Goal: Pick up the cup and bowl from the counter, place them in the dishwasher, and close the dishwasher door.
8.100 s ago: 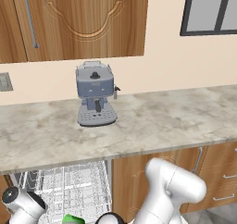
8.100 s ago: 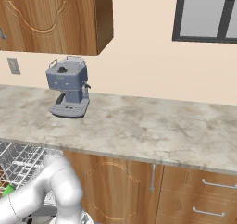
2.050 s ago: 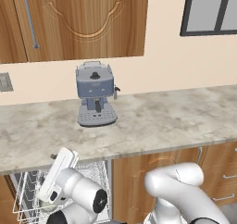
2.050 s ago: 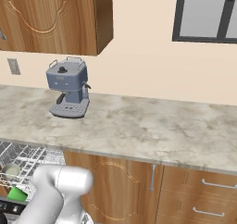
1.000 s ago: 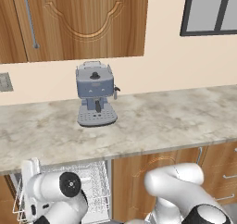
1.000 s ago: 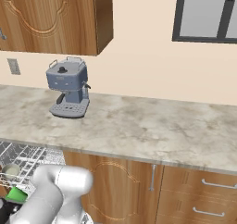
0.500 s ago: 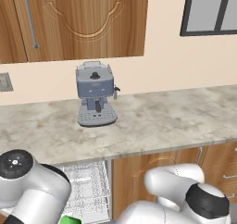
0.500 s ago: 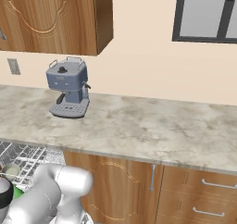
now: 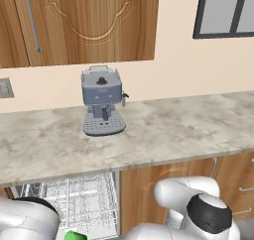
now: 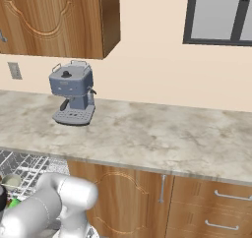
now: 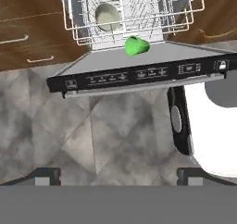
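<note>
In the hand view the dishwasher stands open, its grey door folded down flat toward me. The grey-beige bowl rests inside the white wire rack. The green cup lies on its side at the rack's front edge, over the door. My gripper is open and holds nothing, some way out from the door's dark control edge above the floor. The left base view shows the rack under the counter, with a bit of the cup at the bottom edge.
A grey-blue coffee machine stands on the counter against the wall. Brown wooden cabinet doors and drawers flank the dishwasher. The grey tiled floor spreads in front of the open door. The robot's white base sits right of the door.
The arm's white links have swung down and left across the left base view, off the front of the rack into the bottom corner. Cup and bowl have not moved.
</note>
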Motion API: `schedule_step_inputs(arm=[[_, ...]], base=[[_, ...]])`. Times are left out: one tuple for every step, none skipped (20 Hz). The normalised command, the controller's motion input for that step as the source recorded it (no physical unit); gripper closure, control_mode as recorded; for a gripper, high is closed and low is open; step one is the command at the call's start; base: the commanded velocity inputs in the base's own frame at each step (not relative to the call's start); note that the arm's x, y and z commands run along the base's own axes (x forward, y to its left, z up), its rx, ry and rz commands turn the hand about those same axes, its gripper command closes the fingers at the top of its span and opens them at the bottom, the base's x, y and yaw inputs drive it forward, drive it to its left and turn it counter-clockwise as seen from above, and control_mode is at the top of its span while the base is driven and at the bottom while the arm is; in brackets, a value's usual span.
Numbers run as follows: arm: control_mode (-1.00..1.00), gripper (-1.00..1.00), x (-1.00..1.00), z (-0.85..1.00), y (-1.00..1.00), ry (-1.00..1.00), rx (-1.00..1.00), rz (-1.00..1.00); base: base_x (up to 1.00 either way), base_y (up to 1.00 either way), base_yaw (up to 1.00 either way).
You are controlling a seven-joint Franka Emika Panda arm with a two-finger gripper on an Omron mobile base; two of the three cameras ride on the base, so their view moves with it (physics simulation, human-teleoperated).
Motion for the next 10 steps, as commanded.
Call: schedule_step_inputs(arm=[[-1.00, -1.00, -0.76, -0.79, -0.69, 0.00, -0.34, 0.57], [-1.00, -1.00, -0.76, -0.84, -0.71, 0.00, -0.34, 0.56], [-1.00, -1.00, -0.79, -0.88, -0.69, 0.01, -0.34, 0.56], [-1.00, -1.00, -0.81, -0.89, -0.68, 0.02, -0.37, 0.54], [-1.00, -1.00, -0.84, -0.88, -0.74, 0.01, -0.36, 0.51], [-1.00, -1.00, -0.87, -0.83, -0.78, 0.00, -0.37, 0.50], [-1.00, -1.00, -0.92, -0.76, -0.86, 0.00, -0.35, 0.47], [-1.00, -1.00, -0.96, -0.70, -0.93, 0.00, -0.35, 0.45], [-1.00, -1.00, -0.96, -0.66, -0.94, 0.00, -0.37, 0.44], [-1.00, -1.00, -0.97, -0.60, -0.91, 0.00, -0.39, 0.44]], base=[[0.00, 0.00, 0.00], [0.00, 0.00, 0.00], [0.00, 0.00, 0.00], [0.00, 0.00, 0.00], [0.00, 0.00, 0.00], [0.00, 0.00, 0.00], [0.00, 0.00, 0.00], [0.00, 0.00, 0.00], [0.00, 0.00, 0.00], [0.00, 0.00, 0.00]])
